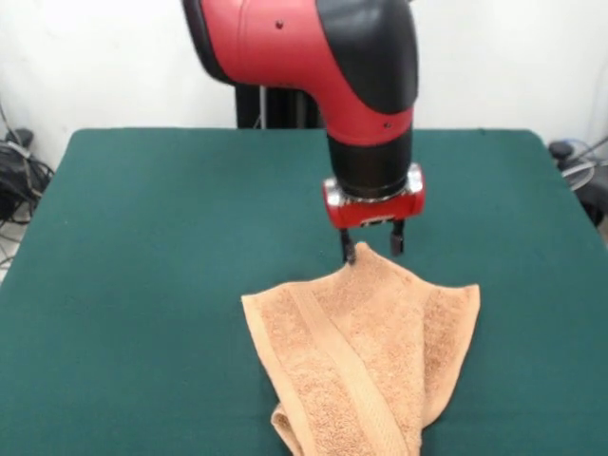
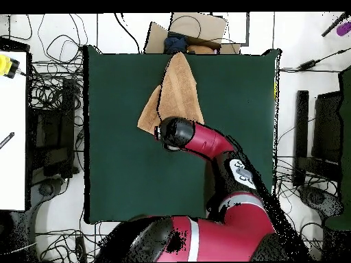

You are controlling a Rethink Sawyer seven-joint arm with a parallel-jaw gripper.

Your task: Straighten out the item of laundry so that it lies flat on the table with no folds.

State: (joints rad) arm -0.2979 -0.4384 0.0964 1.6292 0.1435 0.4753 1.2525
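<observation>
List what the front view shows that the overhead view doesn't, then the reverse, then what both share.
Only the front view shows the gripper's fingers, their tips at the far peak of the towel, and the towel's woven band running diagonally.

Only the overhead view shows the whole table, the robot's base, the towel reaching the table edge farthest from the base, and a cardboard box beside it.

Both show the red arm over the folded, bunched orange-tan towel on the green table.

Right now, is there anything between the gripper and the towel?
Nothing visible. The gripper hangs right over the towel at its raised far corner, fingers straddling the peak. The green table around it carries nothing else.
</observation>
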